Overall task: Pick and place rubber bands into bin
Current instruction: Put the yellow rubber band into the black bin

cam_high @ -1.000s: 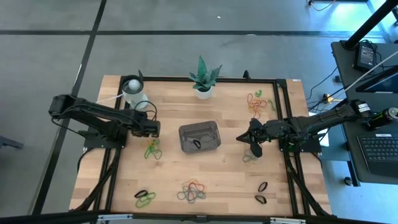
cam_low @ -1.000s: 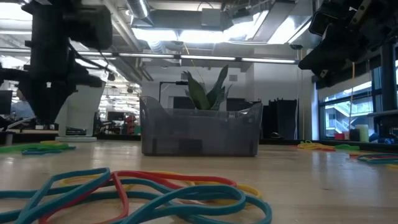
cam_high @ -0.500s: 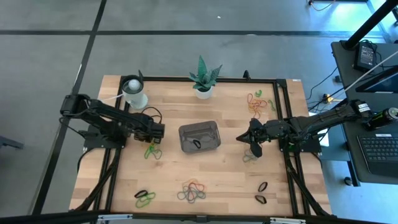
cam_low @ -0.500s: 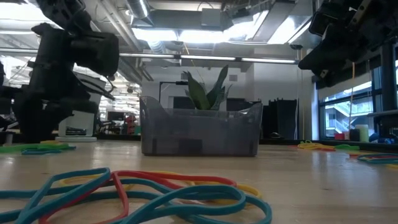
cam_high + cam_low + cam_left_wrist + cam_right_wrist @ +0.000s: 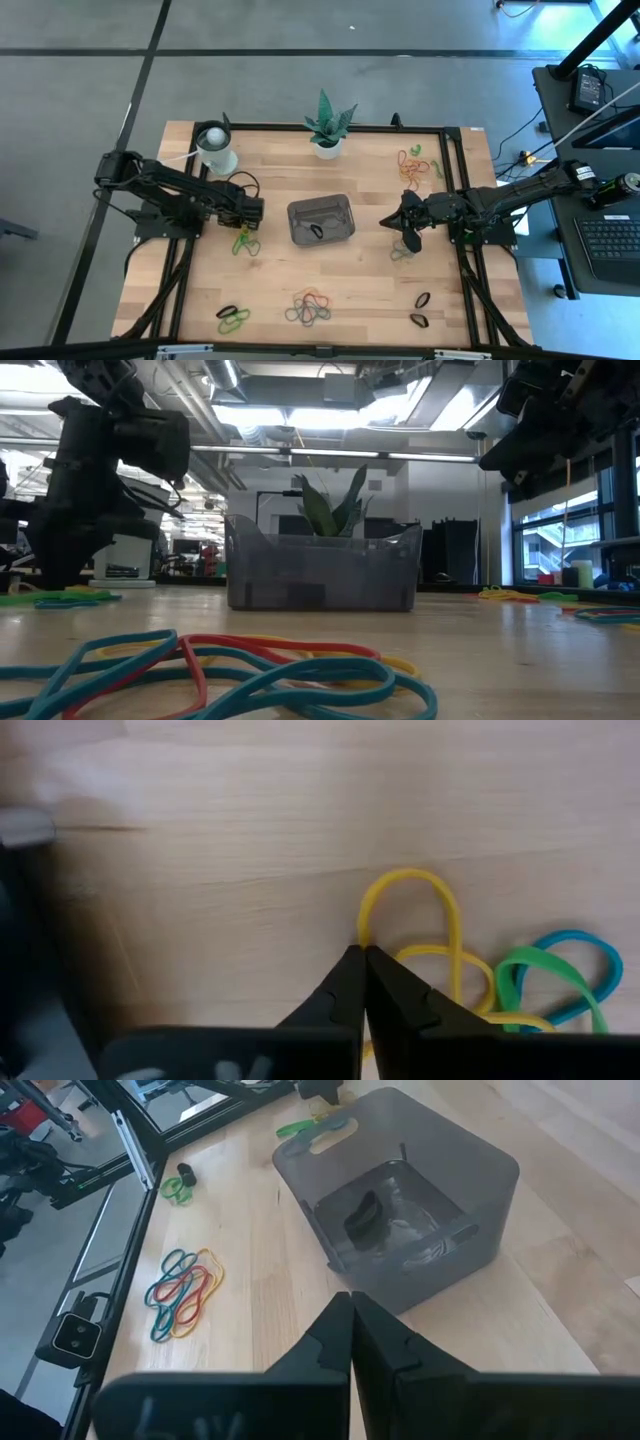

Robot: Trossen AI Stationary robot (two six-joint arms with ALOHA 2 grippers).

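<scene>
The rubber bands lie in scattered clusters on the wooden surface (image 5: 200, 270). One yellow band (image 5: 415, 920) sits at the tip of the left pincer (image 5: 365, 965), within a small green and yellow cluster (image 5: 244, 240) just left of the bin (image 5: 321, 219). A mixed heap (image 5: 309, 308) lies toward the near edge, with further clusters at the near left (image 5: 232, 318), near right (image 5: 421, 309) and far right (image 5: 411, 166). The bin stands at mid-surface, and one dark band (image 5: 364, 1216) already rests inside it.

The left pincer is down at surface level with its fingers (image 5: 345, 985) closed together. Their tips meet at the edge of the yellow band, but whether the band is actually pinched between them cannot be told.

The right pincer (image 5: 350, 1325) is closed with nothing in it, and is held above the surface just right of the bin, facing it.

Risks noted:
- The closed tips may have caught only the band's edge, or missed it; on lifting, the thin loop could slip free and stay on the surface.
- The yellow band overlaps a green band (image 5: 545, 982) and a blue band (image 5: 580, 945); a lift could drag these along and shed them short of the bin.
- The low bin wall gives little margin; a release made too early would drop the band outside it.
</scene>
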